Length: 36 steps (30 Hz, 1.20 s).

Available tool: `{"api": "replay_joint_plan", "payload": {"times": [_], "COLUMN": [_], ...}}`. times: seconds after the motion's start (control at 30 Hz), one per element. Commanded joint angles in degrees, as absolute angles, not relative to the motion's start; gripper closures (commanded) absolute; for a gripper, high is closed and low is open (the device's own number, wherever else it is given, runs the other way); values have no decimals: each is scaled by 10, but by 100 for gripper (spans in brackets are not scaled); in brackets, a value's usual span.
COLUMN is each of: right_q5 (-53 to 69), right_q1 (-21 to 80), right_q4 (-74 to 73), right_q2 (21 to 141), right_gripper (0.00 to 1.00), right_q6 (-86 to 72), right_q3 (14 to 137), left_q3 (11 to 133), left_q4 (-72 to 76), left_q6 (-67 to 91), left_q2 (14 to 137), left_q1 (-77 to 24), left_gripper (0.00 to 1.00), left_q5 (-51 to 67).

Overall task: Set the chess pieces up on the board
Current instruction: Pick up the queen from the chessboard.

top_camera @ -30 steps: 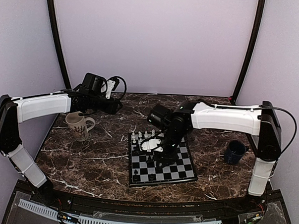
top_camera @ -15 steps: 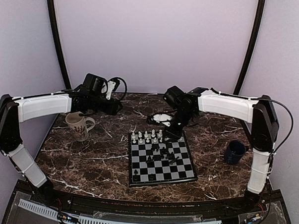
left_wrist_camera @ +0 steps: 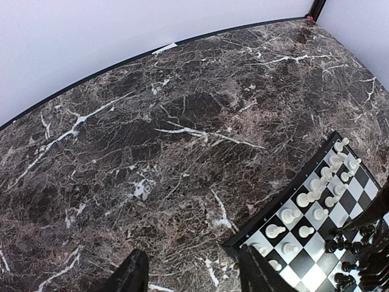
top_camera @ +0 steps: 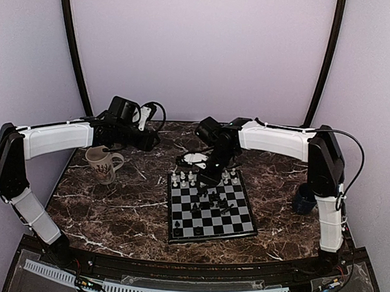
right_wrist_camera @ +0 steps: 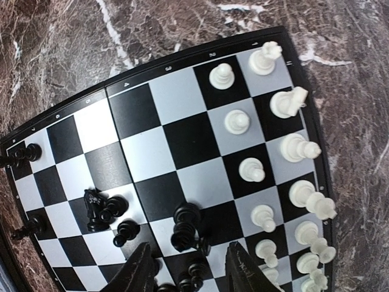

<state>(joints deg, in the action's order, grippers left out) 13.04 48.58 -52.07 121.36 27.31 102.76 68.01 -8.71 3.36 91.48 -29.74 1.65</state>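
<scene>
We hold our left arm [top_camera: 56, 138] stretched out level, the left gripper [left_wrist_camera: 194, 275] spread wide, holding nothing. Our right arm [top_camera: 273, 138] reaches forward, wrist bent downward, the right gripper [right_wrist_camera: 189, 271] parted, holding nothing.

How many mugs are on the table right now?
2. A beige patterned mug stands left of the board; a dark blue mug stands to its right, partly hidden behind the right arm.

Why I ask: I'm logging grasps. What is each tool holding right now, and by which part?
Nothing. The left tool is open over the table; the right tool is open over the board, nothing between its fingers.
</scene>
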Motion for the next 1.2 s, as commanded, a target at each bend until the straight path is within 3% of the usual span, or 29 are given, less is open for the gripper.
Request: {"api": "replay_joint_plan", "payload": {"times": [0.0, 0.13, 0.4, 0.5, 0.83, 1.17], "right_q5": [117, 107, 107, 105, 112, 165], "right_q1": [498, 502, 505, 507, 508, 541], "right_q4": [-529, -529, -533, -532, -530, -528], "right_q2": [1233, 1243, 1247, 1237, 1164, 1057], "right_gripper": [59, 62, 90, 96, 99, 97], "right_q6": [264, 259, 256, 257, 268, 337], "right_q3": [1033, 1036, 1051, 1053, 1016, 864], "left_q3": [693, 693, 693, 693, 694, 694], "left_q4": [-95, -95, -96, -96, -96, -97], "left_q6": [26, 26, 25, 25, 24, 19], "left_q2": [914, 914, 915, 916, 918, 921], "left_q1": [-293, -293, -293, -293, -293, -293], "left_gripper": [47, 47, 47, 47, 47, 47], "left_q5": [24, 25, 25, 26, 22, 14]}}
